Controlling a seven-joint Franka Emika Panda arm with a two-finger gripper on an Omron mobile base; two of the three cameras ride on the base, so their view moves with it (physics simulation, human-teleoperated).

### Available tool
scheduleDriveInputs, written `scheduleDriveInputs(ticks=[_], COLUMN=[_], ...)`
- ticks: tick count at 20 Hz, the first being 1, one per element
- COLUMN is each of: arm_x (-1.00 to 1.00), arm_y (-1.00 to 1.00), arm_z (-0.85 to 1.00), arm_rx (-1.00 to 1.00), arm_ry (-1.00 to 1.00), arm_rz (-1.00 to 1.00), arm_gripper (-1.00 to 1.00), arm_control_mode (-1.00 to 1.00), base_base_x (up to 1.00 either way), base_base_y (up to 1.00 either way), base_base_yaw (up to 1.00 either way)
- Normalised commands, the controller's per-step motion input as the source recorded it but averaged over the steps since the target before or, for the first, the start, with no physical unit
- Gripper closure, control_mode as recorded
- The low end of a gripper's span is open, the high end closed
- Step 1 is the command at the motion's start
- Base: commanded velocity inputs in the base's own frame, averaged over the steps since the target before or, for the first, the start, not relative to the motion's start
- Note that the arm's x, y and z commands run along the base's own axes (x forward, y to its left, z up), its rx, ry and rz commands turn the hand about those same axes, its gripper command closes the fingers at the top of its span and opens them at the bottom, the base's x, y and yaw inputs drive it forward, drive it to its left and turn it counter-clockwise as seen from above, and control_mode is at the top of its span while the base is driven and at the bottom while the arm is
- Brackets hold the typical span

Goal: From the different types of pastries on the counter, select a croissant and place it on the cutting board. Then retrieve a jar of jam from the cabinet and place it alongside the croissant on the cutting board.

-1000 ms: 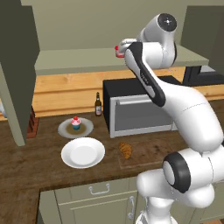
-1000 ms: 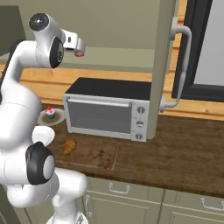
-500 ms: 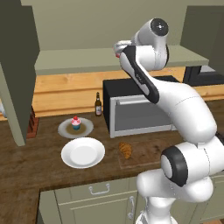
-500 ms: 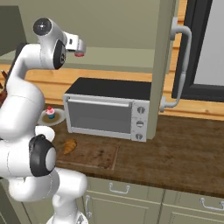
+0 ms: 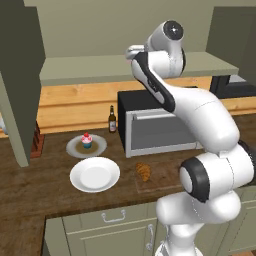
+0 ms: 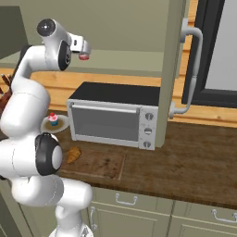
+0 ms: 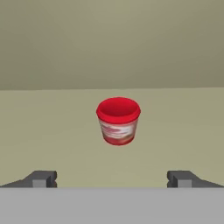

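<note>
The jar of jam [image 7: 118,120], red-lidded and squat, stands on the olive cabinet shelf [image 7: 179,127] straight ahead of my gripper [image 7: 113,179]. The jaws are open wide, one on each side, and stop short of the jar. From the right base view the jar [image 6: 84,57] shows just past the raised hand and gripper [image 6: 82,50], above the shelf [image 6: 134,62]. The croissant [image 5: 143,171] [image 6: 73,154] lies at the left end of the cutting board [image 5: 167,176] [image 6: 102,164] on the counter [image 5: 30,192].
A toaster oven [image 5: 160,131] [image 6: 113,115] sits behind the board, under the shelf. A pink cupcake [image 5: 87,141] on a grey plate, a white plate [image 5: 95,175] and a brown bottle [image 5: 112,120] stand to the left. Open cabinet doors [image 5: 20,85] [image 6: 178,69] flank the shelf.
The arm's upper joints have swung left, and the hand has edged a little closer to the jar. The jaws stay open and the jar has not moved.
</note>
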Motion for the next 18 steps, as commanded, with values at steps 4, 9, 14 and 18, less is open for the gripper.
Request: scheduleDriveInputs(ticks=[4,9,14,18], arm_x=[0.31,0.45,0.25,0.16], arm_y=[-0.02,0.0,0.0,0.0], arm_z=[0.0,-0.02,-0.08,-0.12], arm_rx=[0.0,0.0,0.01,0.0], arm_ry=[0.0,0.0,0.0,0.0], arm_rz=[-0.03,-0.01,-0.03,-0.04], arm_gripper=[-1.0,-1.0,-1.0,-1.0], arm_control_mode=[-1.0,-1.0,-1.0,-1.0], base_base_x=[0.0,0.0,0.0,0.0], base_base_y=[0.0,0.0,0.0,0.0], base_base_yaw=[0.0,0.0,0.0,0.0])
